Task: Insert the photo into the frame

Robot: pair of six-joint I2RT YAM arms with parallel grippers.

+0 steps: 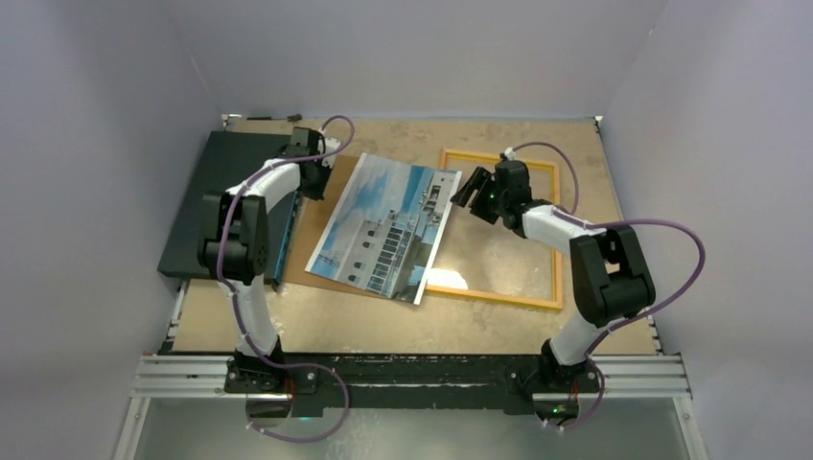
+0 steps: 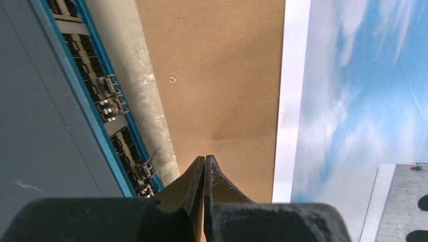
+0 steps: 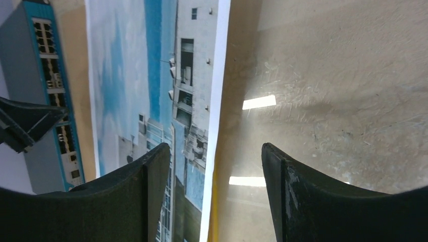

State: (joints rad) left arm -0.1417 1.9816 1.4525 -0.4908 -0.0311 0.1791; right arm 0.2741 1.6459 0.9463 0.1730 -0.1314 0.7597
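Observation:
The photo (image 1: 388, 225) lies face up and slanted on the brown backing board (image 1: 319, 244). Its right edge laps over the left rail of the yellow-orange frame (image 1: 499, 295), which lies flat on the table. My right gripper (image 1: 467, 196) is open and hangs over the photo's right edge. In the right wrist view the gripper (image 3: 214, 148) has one finger over the print (image 3: 151, 75) and the other over the frame's inside, with a strip of yellow rail (image 3: 208, 222) showing. My left gripper (image 2: 204, 157) is shut on nothing, its tip over the board (image 2: 222, 75) just left of the photo (image 2: 363, 91).
A dark flat slab with a blue port-lined edge (image 1: 225, 201) lies at the left, against the backing board (image 2: 40, 126). Grey walls close in the table on three sides. Light glints off the surface inside the frame (image 3: 260, 102).

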